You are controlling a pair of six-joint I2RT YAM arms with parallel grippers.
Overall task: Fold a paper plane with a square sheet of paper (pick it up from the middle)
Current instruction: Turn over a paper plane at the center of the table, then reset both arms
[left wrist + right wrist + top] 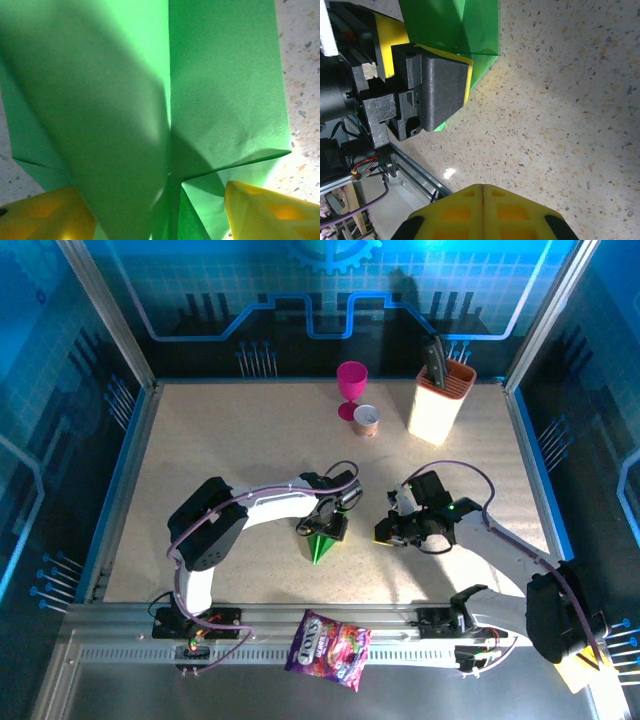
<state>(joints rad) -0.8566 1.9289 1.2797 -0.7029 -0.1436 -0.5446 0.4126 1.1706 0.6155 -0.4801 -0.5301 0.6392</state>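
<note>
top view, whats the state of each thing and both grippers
paper: folded to a point, lying down
left gripper: open, over the paper
right gripper: shut, empty
pink cup: upright
can: upright
knife block: upright, knives in
snack bag: lying flat

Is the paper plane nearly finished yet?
Yes, nearly. Done: the green paper is creased down the middle and folded to a point. In hand: the left gripper stands open astride it, a finger each side; the right gripper is shut, clear of the paper. Left: at most a last press.
</note>
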